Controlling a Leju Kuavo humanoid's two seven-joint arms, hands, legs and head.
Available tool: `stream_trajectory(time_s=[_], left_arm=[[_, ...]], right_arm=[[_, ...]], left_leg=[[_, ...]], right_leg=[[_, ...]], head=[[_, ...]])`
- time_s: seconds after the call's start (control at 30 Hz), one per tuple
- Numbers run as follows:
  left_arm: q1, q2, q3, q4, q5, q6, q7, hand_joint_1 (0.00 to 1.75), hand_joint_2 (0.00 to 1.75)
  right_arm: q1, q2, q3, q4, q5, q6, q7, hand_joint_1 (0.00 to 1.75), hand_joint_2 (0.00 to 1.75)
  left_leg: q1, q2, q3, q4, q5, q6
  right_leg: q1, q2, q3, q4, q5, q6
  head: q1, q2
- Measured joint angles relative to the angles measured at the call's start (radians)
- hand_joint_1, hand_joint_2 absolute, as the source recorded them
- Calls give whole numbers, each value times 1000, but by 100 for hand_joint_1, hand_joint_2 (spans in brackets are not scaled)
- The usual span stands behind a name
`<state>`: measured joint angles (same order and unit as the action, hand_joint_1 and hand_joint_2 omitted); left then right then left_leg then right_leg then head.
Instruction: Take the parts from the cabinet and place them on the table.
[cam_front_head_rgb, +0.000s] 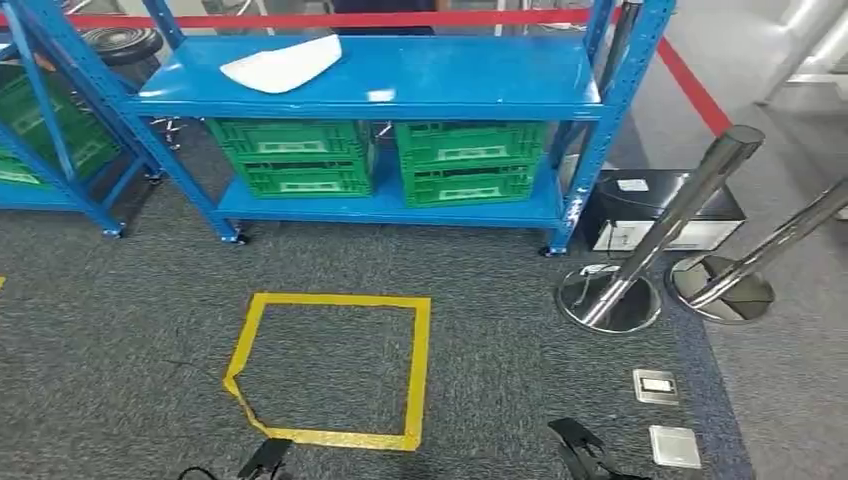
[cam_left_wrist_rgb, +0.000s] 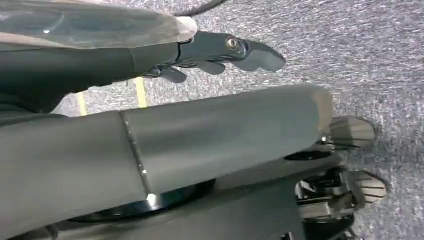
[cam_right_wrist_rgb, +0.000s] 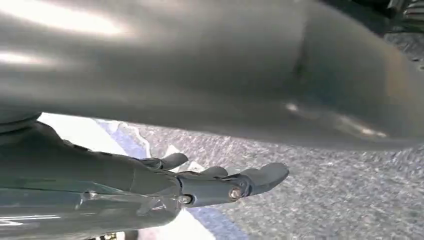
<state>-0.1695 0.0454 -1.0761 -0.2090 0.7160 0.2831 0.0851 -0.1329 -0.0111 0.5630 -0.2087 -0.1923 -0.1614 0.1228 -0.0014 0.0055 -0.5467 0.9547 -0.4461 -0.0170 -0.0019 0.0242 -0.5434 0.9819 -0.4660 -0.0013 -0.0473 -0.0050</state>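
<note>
I held both arms hanging low: left robot hand (cam_left_wrist_rgb: 220, 52) and right robot hand (cam_right_wrist_rgb: 220, 182) empty, fingers extended. The white part (cam_front_head_rgb: 282, 63) lay well ahead, slightly left, on the blue rack's top shelf (cam_front_head_rgb: 470, 75), long axis running crosswise; left robot hand nearer, I judged.

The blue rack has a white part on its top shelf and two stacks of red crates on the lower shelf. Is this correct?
Not quite. The crates are green, not red, as the head view shows. The rest holds: the white part lies on the top shelf of the blue rack, and two stacks of crates stand on the lower shelf.
</note>
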Motion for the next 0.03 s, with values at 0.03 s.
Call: stream_trajectory(time_s=[0.03], left_arm=[[2, 0, -2, 0, 0, 0, 5, 0, 0]], right_arm=[[4, 0, 5, 0, 3, 3, 5, 0, 0]], left_leg=[[-2, 0, -1, 1, -1, 1]], right_leg=[[-2, -1, 1, -2, -1, 5]], head=[[1, 0]])
